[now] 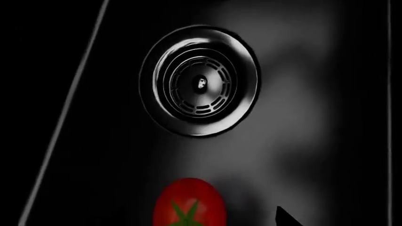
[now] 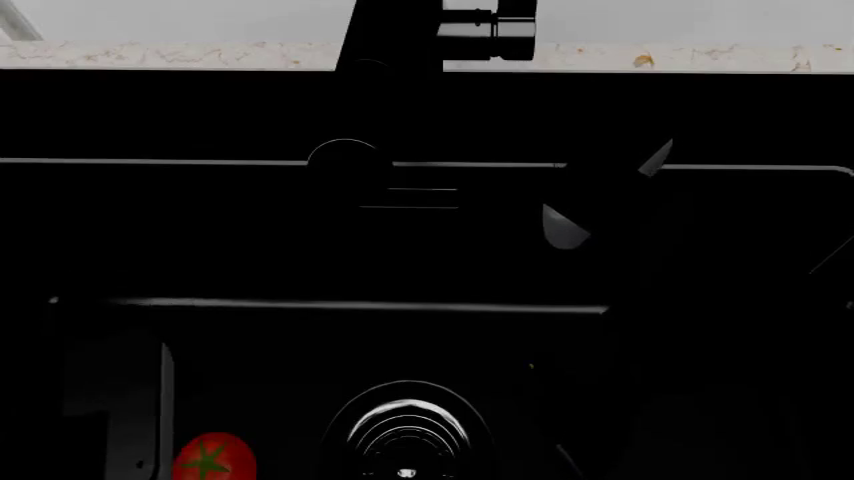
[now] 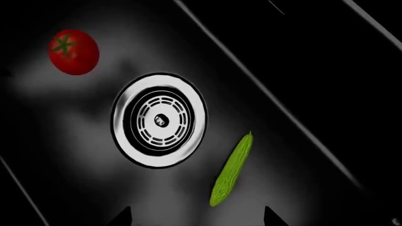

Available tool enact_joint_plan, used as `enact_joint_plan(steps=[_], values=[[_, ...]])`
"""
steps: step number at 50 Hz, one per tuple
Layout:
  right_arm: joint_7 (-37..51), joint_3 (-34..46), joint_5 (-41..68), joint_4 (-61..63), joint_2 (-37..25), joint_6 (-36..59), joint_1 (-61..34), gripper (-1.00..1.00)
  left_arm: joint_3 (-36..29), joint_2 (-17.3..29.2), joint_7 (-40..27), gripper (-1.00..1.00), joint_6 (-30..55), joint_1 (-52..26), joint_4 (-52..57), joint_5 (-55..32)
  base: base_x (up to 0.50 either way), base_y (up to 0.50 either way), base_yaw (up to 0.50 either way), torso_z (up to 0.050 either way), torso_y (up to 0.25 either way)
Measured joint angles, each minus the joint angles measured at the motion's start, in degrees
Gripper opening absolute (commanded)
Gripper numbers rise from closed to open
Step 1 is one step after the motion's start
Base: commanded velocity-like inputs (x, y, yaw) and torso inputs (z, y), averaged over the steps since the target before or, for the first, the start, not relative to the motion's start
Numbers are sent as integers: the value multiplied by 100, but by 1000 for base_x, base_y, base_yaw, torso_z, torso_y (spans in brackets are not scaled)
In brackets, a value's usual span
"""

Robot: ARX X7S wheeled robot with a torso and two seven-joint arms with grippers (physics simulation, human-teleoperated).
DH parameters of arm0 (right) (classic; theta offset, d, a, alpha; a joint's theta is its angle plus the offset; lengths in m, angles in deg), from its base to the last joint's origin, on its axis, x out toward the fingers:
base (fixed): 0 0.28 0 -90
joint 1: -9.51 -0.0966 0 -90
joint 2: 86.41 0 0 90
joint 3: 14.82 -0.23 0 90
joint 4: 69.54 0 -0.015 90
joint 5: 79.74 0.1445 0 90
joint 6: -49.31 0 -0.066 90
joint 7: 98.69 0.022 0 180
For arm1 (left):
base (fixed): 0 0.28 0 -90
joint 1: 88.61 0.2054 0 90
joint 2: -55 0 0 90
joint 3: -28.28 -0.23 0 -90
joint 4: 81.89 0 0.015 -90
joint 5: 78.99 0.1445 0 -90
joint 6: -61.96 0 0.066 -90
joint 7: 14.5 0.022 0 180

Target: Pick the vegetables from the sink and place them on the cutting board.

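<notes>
right jaws (image 3: 196, 214) apart, empty | left jaws unclear | tomato (image 3: 73, 52), cucumber (image 3: 232, 170) in sink (image 3: 56, 155)

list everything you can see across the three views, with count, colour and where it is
tomato: 1, red with green star stem, on the sink floor, apart from the drain; also at the lower left of the head view
cucumber-like vegetable: 1, light green, bumpy, lying on the sink floor on the other side of the drain from the tomato; shows only in the right wrist view
drain: 1, metallic, ringed, round, in the sink floor between the two vegetables
sink: 1, black basin holding all of the above
faucet: 1, black, at the top of the head view behind the sink
counter edge: 1, pale speckled strip behind the sink
gripper fingers: dark tips at the frame edge in both wrist views; open or shut unclear
</notes>
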Motion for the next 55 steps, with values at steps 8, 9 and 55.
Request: enact_joint_plan(steps=[8, 9, 55], values=[[7, 53, 24, -6, 8, -70, 16, 100, -143, -107, -66, 100, -150, 58, -273, 110, 20, 0, 3, 0, 0], [8, 61, 26, -6, 7, -78, 18, 100, -160, -123, -70, 100, -170, 63, -313, 121, 21, 0, 0, 0, 0], [28, 243, 81, -102, -37, -425, 145, 100, -570, -716, -293, 100, -1019, 55, -1877, 483, 21, 0, 3, 0, 0]])
